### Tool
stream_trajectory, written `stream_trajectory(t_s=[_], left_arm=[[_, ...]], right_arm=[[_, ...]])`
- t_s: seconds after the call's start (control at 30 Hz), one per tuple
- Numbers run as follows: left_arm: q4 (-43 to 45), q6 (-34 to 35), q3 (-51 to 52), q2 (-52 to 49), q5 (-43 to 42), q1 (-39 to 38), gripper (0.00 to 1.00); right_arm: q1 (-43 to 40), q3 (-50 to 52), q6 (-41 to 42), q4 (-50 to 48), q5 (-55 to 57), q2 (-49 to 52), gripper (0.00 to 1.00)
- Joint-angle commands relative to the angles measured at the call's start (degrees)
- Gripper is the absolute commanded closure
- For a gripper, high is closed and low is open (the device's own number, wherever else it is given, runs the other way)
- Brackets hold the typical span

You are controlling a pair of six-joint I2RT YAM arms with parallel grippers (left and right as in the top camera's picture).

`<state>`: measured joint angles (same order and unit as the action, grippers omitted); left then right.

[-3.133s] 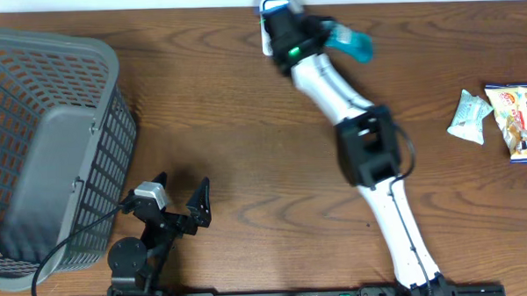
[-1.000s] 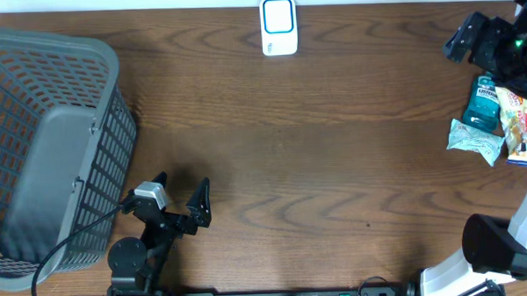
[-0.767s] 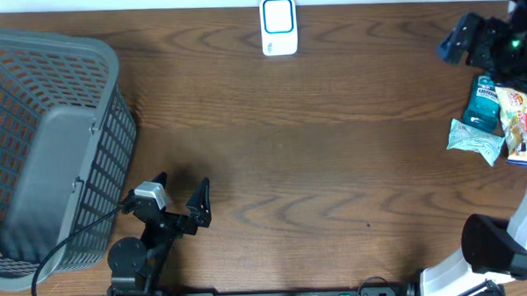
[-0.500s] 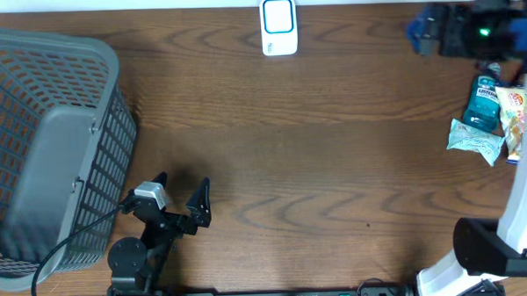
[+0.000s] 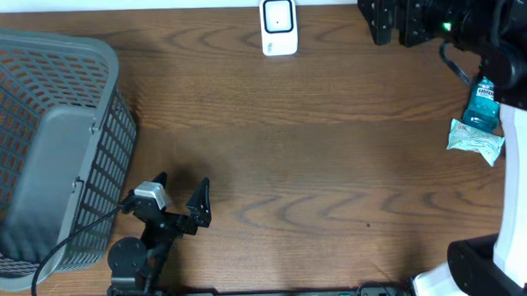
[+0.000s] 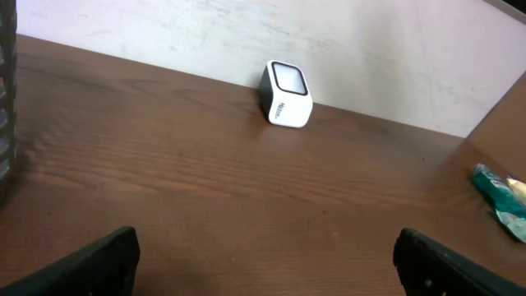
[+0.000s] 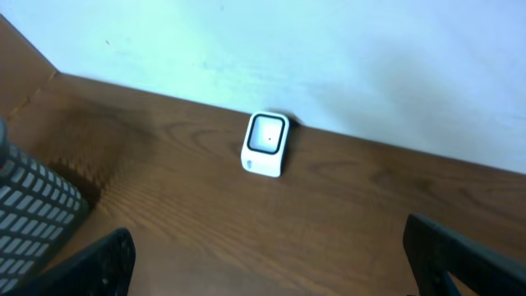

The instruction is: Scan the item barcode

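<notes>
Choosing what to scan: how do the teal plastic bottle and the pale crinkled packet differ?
The teal plastic bottle is darker and labelled; the pale crinkled packet is whitish and wrinkled. The bottle lies farther back than the packet. Both rest ungripped on the wooden table.

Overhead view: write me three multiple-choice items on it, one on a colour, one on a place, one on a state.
1. What colour is the basket?
A. Red
B. White
C. Grey

2. Where does the scanner stand?
A. Inside the basket
B. At the far edge of the table, near the middle
C. At the table's near edge

3. How is the right gripper?
A. Open and empty
B. Shut on the basket's rim
C. Shut on the scanner

Key:
1 C, its mesh walls are grey.
2 B, it sits at the far edge, well clear of the basket.
3 A, its fingers stand apart with nothing between them.
</notes>
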<state>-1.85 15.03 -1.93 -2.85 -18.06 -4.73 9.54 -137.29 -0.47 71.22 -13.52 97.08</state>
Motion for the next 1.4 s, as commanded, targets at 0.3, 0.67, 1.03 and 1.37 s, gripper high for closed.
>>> stream_trajectory(t_s=[0.3, 0.67, 1.03, 1.37], left_arm=[[-0.81, 0.09, 1.57, 0.26, -0.33, -0.22, 0.01], [-0.81, 0.09, 1.57, 0.26, -0.33, -0.22, 0.01], [-0.83, 0.09, 1.57, 0.26, -0.33, -0.22, 0.01], [-0.81, 0.09, 1.57, 0.26, -0.33, -0.22, 0.01]], right_arm=[[0.37, 0.33, -1.38, -3.91, -0.13, -7.23, 0.01], [0.24, 17.75, -8.35, -13.55, -0.09, -21.49, 0.01], [-4.09, 57.07, -8.39, -37.07, -0.13, -45.35, 0.01], [-10.29, 95.71, -8.37, -61.70, -0.37, -72.46, 0.01]])
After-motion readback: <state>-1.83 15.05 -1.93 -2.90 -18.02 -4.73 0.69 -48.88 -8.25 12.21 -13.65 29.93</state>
